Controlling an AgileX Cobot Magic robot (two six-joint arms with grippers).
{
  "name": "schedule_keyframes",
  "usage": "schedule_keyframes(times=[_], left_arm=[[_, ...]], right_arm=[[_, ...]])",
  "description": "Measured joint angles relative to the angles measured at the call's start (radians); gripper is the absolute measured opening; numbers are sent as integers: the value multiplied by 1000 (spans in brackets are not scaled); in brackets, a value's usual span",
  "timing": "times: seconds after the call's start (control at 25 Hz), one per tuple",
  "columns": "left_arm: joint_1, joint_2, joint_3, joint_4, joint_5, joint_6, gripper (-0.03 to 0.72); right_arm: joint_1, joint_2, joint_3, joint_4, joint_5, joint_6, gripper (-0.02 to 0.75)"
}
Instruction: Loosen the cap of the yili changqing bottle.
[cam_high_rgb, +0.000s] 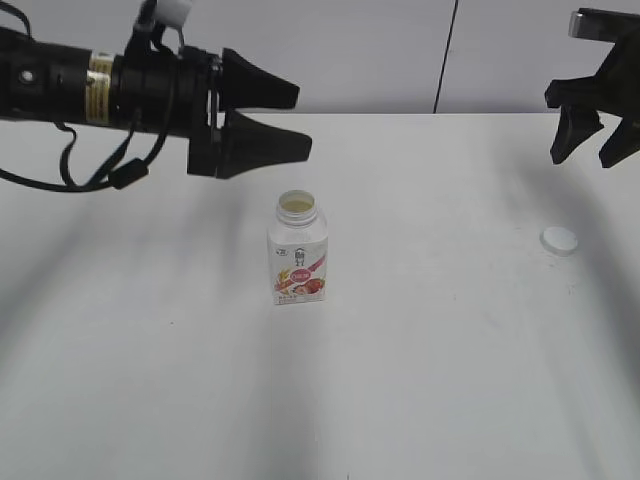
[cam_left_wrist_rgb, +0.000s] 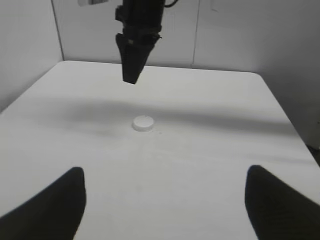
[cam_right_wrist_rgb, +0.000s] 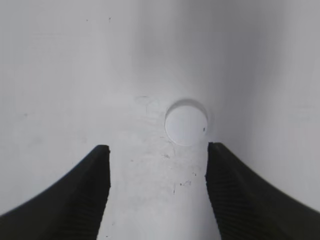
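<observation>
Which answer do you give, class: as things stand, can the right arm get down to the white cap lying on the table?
Probably yes. The cap lies alone on the bare table, well away from the bottle. The right gripper hangs above it with fingers spread, and nothing stands between them.

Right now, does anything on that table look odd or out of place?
Only mildly: the bottle stands upright with its neck open, while its cap lies flat on the table far off to the right, below the right end effector. No spill shows.
</observation>
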Motion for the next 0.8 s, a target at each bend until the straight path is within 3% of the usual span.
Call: schedule_keyframes(times=[0.12,0.36,0.56,0.8], left_arm=[[2,-107,1,38,149,-104,592],[2,-286,1,169,637,-361,592],[57,-311,3,192,809,-571,592],[101,-311,71,197,982,-610,592]], right_arm=[[0,-20,-25,1,44,0,480],[0,-77,-57,13,126,0,480],[0,-110,-64,16,148,0,480],[0,-152,-66,16,150,0,480]])
